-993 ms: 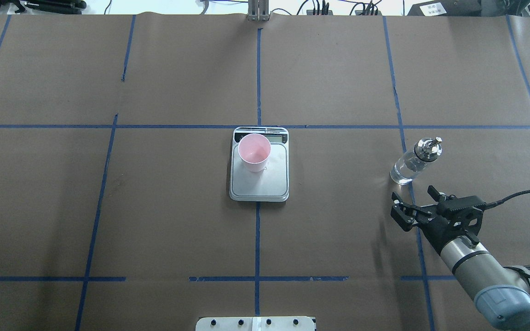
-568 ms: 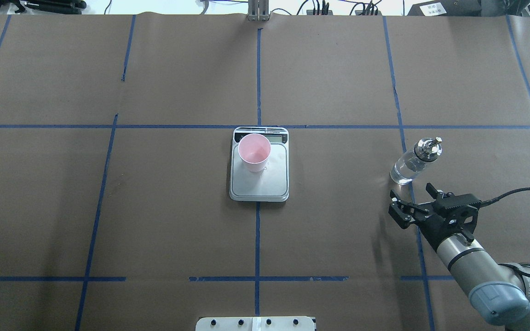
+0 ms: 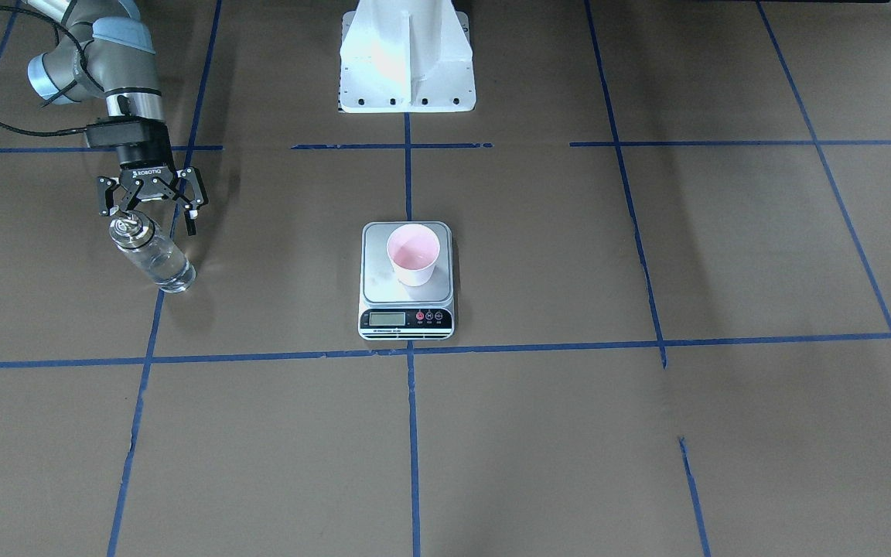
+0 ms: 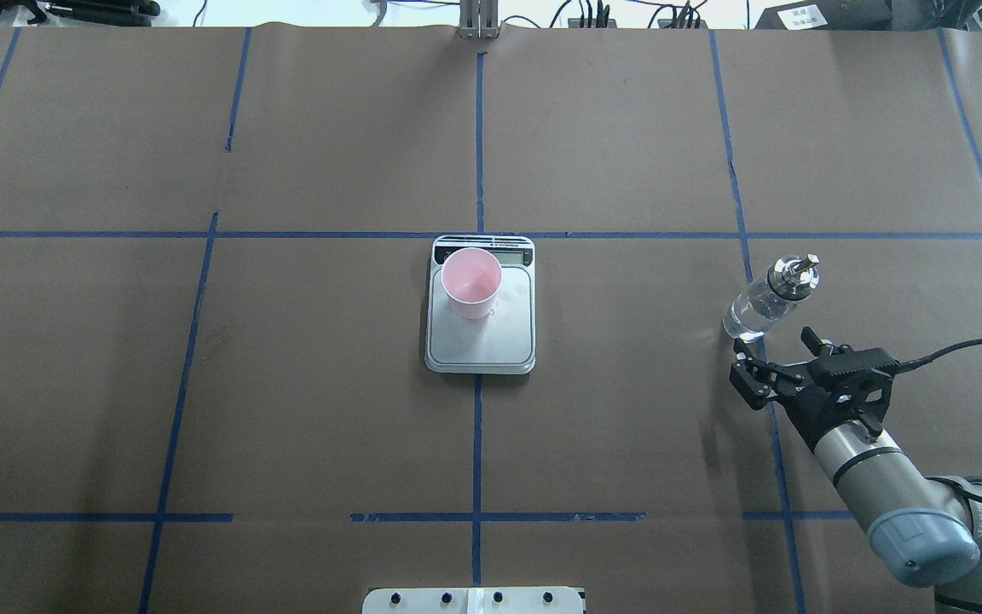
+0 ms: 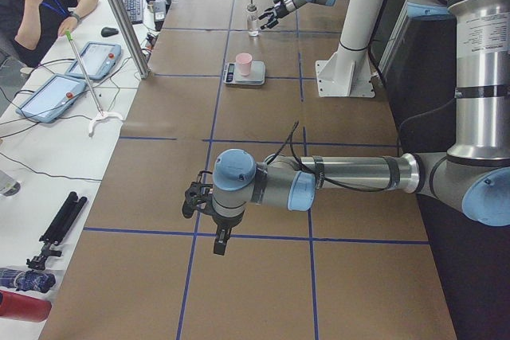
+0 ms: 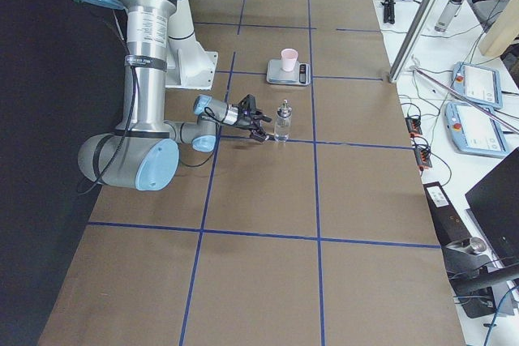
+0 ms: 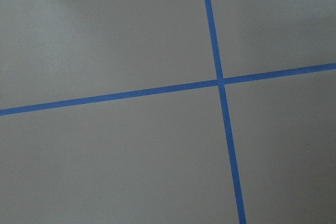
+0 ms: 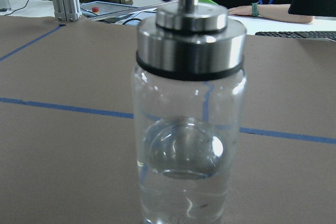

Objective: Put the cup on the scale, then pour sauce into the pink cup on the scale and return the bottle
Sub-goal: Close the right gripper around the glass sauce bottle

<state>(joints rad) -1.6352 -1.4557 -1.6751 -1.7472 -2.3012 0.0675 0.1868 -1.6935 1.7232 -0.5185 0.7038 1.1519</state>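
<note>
One right gripper (image 4: 772, 345), marked "ROBOTIQ", fingers spread wide, sits just short of one glass bottle (image 4: 764, 300), not touching it. Farther off, one pink cup (image 4: 471, 281) stands on one scale (image 4: 491, 345). Left gripper (image 5: 204, 216): can't tell if it's spread or clenched.

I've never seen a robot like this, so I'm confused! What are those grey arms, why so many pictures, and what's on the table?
It's one robot with two metal arms, photographed at one moment by several cameras: one above, one facing it, one at each table end, one on each wrist. On the brown table stands a scale with a pink cup on it. Off to one side stands a glass bottle with clear liquid; the close-up comes from the right wrist camera. The right pincer is open beside the bottle and holds nothing. The left arm is far off; its camera sees only table and blue tape.
</note>
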